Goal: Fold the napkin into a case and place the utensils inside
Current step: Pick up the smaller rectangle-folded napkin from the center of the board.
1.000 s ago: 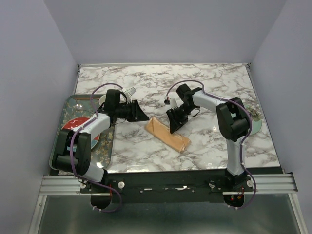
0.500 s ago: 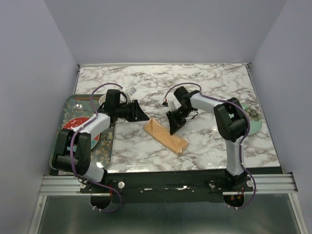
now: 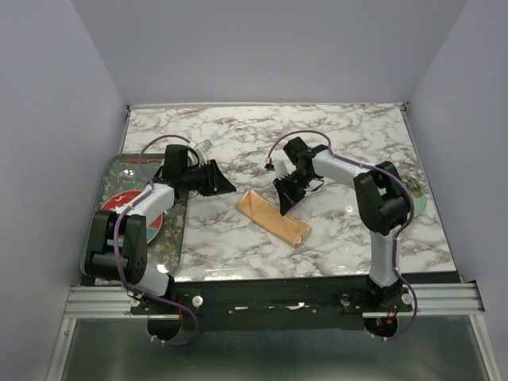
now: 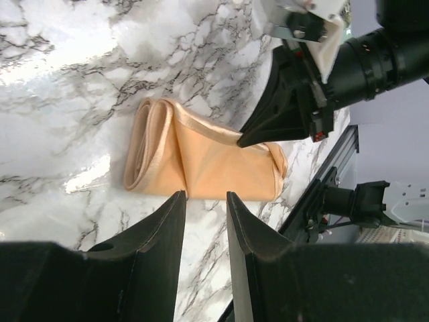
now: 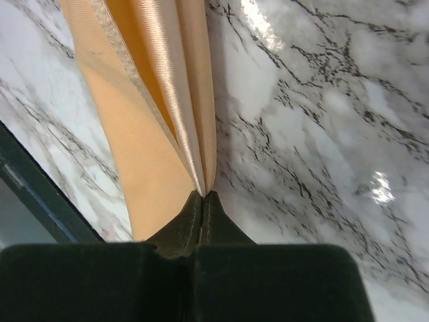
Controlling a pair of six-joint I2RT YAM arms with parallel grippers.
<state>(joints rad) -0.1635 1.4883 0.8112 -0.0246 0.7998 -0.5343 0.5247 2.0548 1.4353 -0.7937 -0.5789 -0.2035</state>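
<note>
Two arms at work over one marble desk (image 3: 349,135); entries follow.

Napkin (image 3: 274,218): peach-orange with a satin sheen. It is already folded to a narrow layered strip and lies flat at frame centre in the top view, slanting from upper left to lower right. It is close to case shape. Its left end in the left wrist view shows rounded, stacked layers.

Right jaws: fully closed, set on the strip's upper long edge about midway along. In the right wrist view the hem tapers straight into the fingertips (image 5: 191,211), so a pinch on a thin layer of cloth is judged likely. A second ago these jaws stood apart over that same edge, and they have closed since. The strip has barely shifted.

Left jaws: partly apart with nothing between them. They point at the napkin from the left and are well apart from it. This arm has drawn back a little toward the tray (image 3: 119,171) at frame left.

Utensils: not made out in any view.

Bearing on task: the closing marks a fresh grasp. The step in hand is judged to be dragging the whole folded napkin back across the desk, away from the front edge. Loading of cutlery is not yet begun.

Risk: satin may slip from the pinch, or the layers may shift apart and undo the folds.
</note>
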